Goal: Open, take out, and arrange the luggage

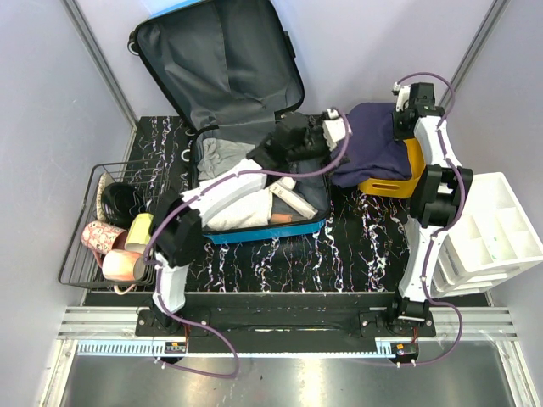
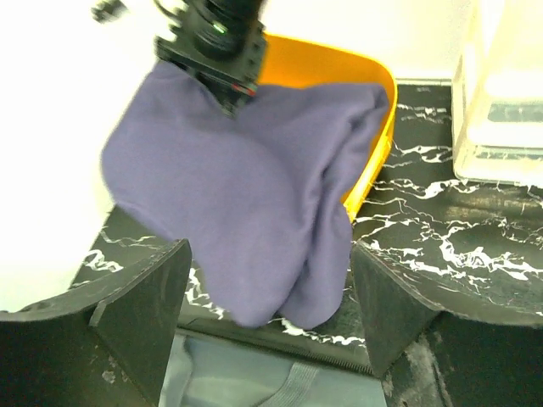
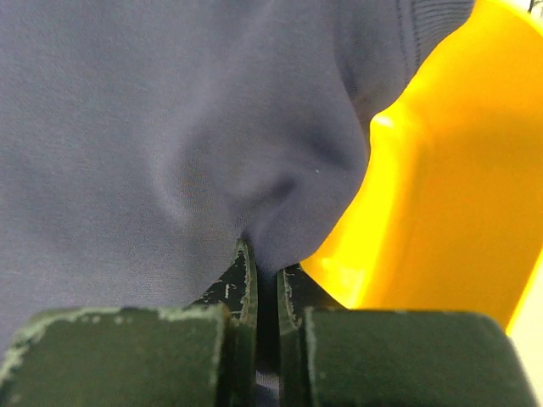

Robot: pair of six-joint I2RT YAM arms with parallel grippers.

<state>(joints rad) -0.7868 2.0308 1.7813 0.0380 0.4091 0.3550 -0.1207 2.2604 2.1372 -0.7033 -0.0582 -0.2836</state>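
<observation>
The blue luggage [image 1: 263,231] lies open at the table's middle, its grey-lined lid [image 1: 221,59] propped up at the back. Clothes and small items lie in its base. My right gripper [image 1: 405,119] [image 3: 267,263] is shut on a navy garment [image 1: 373,144] [image 3: 170,127] and holds it draped over the orange bin [image 1: 390,186] [image 3: 450,186]. My left gripper [image 1: 335,134] [image 2: 270,254] is open and empty at the luggage's right edge, facing the hanging garment [image 2: 254,170] and bin [image 2: 339,64]. The luggage's grey lining [image 2: 254,381] shows below the jaws.
A black wire basket [image 1: 81,246] with cups and a dark item stands at the left. A white compartment organiser [image 1: 501,229] [image 2: 501,93] stands at the right, next to the orange bin. Grey walls close in the table's sides and back.
</observation>
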